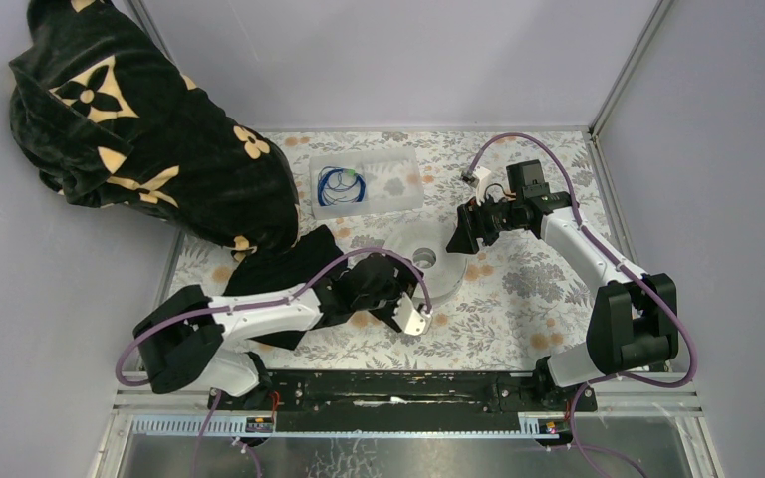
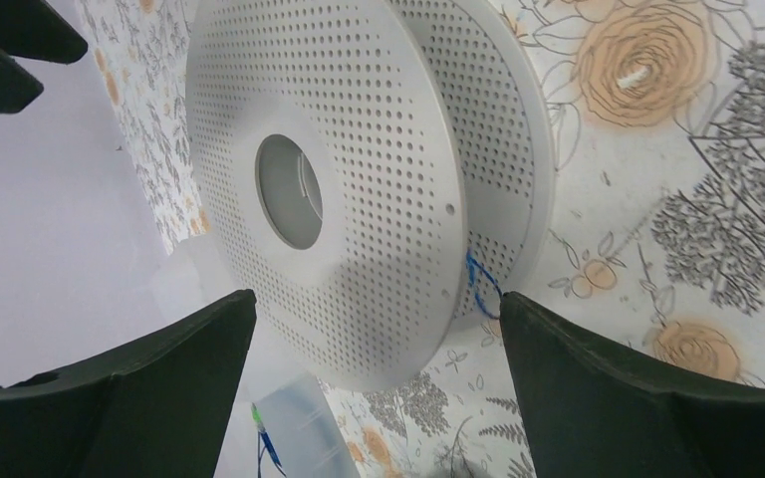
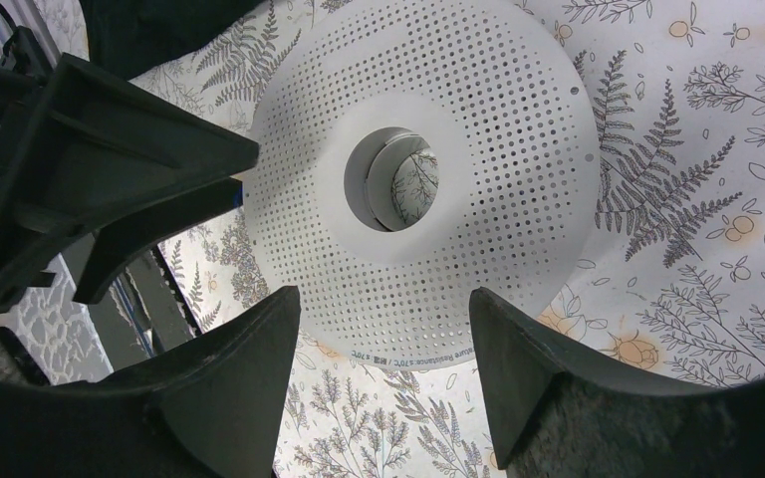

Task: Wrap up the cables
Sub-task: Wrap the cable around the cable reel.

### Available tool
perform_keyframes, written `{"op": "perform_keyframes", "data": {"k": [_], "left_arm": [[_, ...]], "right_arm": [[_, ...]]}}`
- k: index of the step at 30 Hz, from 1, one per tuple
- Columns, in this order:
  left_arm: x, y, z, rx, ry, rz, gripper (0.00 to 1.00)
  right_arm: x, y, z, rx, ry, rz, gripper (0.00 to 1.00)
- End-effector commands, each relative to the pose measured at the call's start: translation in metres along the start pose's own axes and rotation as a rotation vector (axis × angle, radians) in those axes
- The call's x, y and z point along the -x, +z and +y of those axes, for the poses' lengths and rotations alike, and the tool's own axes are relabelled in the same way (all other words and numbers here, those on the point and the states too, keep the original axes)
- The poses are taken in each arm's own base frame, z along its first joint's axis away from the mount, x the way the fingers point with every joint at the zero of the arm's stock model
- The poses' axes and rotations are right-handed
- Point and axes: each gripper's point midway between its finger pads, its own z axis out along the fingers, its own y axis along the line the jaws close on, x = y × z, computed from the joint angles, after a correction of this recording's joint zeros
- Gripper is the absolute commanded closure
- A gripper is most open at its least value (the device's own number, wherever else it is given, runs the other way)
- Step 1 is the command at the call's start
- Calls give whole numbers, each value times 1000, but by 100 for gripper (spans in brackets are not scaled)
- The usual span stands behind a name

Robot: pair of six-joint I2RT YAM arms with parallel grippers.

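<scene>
Our left claw (image 2: 377,304) stands spread wide, pinching nothing; its 2 fingers (image 2: 159,398) fill the lower corners of its wrist view. Just past their tips is the spool (image 2: 359,149), white and perforated, with 2 flanges and a round hole in the hub. It takes up the upper middle of that frame. A thin blue cable (image 2: 478,284) shows in the gap between the flanges at the spool's lower right edge, near the tip of the finger on the right of that frame.

Our right claw (image 3: 383,299) is also spread and grips nothing. Its wrist view looks onto the spool's face, with the left claw dark at the upper left.

From above, the spool lies flat at the centre of the floral table (image 1: 518,299), with the left claw at its lower left and the right claw at its upper right. Up and left of the spool sits a clear tray (image 1: 398,189) holding a blue coil (image 1: 342,184) of more cable. A black cloth (image 1: 149,129) with tan flowers fills the upper left.
</scene>
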Motion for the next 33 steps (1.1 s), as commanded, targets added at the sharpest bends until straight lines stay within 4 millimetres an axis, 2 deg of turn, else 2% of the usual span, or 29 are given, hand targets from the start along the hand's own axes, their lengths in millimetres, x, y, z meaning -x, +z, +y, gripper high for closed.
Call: {"op": "perform_keyframes", "data": {"k": [1, 7, 15, 22, 33], "left_arm": [[-1, -17, -19, -74, -21, 1, 0], [-7, -29, -24, -60, -29, -4, 0], [-6, -26, -3, -46, -110, -67, 0], [-14, -11, 13, -58, -156, -71, 1], [-17, 10, 19, -58, -179, -75, 5]], "right_arm": [[7, -6, 5, 13, -24, -20, 29], [8, -6, 5, 9, -28, -22, 29], [5, -5, 4, 12, -22, -18, 29], [2, -3, 3, 17, -20, -10, 29], [0, -2, 2, 21, -20, -5, 29]]}}
